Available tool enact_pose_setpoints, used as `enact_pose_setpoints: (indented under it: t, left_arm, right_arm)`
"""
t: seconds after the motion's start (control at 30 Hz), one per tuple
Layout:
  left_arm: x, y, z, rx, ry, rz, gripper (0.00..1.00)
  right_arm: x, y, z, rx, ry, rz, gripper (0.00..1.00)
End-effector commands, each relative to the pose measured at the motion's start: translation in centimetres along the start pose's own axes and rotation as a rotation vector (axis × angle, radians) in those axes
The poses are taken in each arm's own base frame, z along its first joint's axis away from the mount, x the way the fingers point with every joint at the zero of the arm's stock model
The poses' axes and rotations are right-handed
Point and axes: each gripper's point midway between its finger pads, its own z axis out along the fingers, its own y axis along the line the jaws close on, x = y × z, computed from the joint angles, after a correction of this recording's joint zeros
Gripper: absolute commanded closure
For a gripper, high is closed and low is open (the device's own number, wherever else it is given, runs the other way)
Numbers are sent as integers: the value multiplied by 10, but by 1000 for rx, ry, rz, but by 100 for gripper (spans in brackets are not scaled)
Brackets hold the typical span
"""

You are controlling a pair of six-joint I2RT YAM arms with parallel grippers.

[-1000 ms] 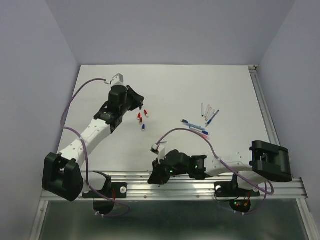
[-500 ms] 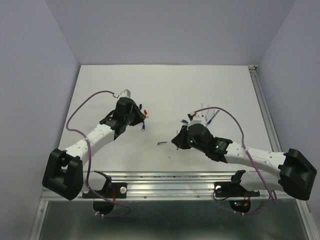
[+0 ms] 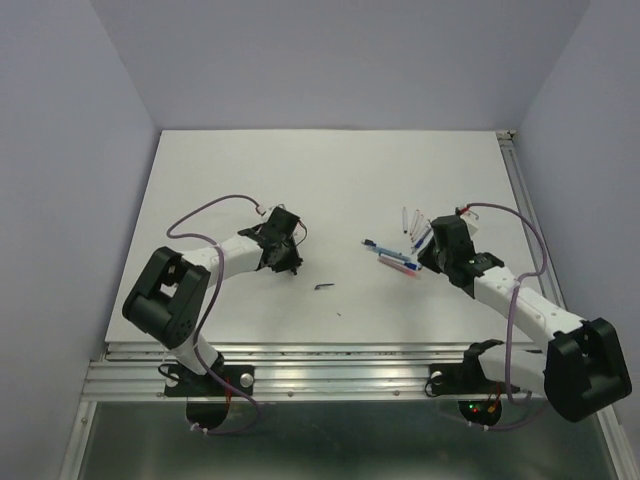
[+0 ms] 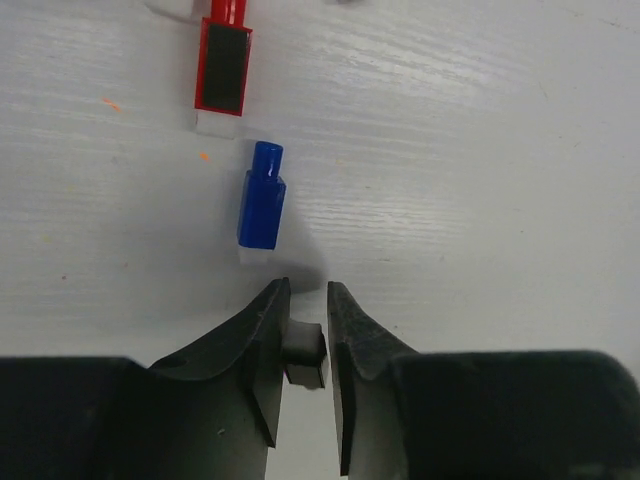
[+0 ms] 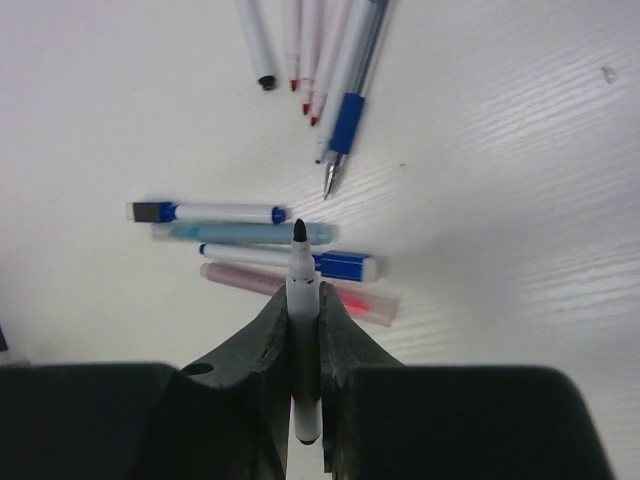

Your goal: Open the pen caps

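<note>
On the white table, the right gripper, right of centre in the overhead view, clamps an uncapped black-tipped pen near the loose pens, while the left gripper, left of centre, pinches a black cap, with a blue cap and a red cap lying upper-left in its wrist view.

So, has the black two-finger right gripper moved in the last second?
Yes. In the overhead view the right gripper has swung from the aluminium rail at the near edge up and rightward to the scattered pens.
</note>
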Motion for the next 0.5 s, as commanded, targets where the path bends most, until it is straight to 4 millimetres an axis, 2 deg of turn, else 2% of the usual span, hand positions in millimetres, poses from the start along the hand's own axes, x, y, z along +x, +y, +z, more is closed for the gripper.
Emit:
enact_pose_setpoints:
  t: [0.0, 0.03, 0.13, 0.3, 0.33, 0.37, 0.47]
  left_arm:
    - [-13, -11, -7, -11, -35, 30, 66]
    - [-13, -14, -8, -9, -36, 34, 63]
    - [-14, -16, -14, -9, -46, 42, 49]
    - [-17, -23, -27, 14, -53, 56, 39]
    - [-19, -26, -32, 24, -62, 58, 38]
    - [-20, -27, -34, 28, -67, 58, 32]
    - [-26, -32, -48, 56, -93, 63, 26]
  right_arm:
    - [-25, 0, 13, 1, 6, 15, 93]
    - [-29, -9, 22, 32, 12, 26, 92]
    - [-41, -20, 40, 80, 21, 49, 90]
    - [-56, -28, 62, 148, 4, 45, 85]
    - [-64, -30, 67, 161, -6, 51, 85]
    - [-65, -32, 70, 169, -3, 50, 85]
    - [-62, -44, 87, 221, 28, 50, 83]
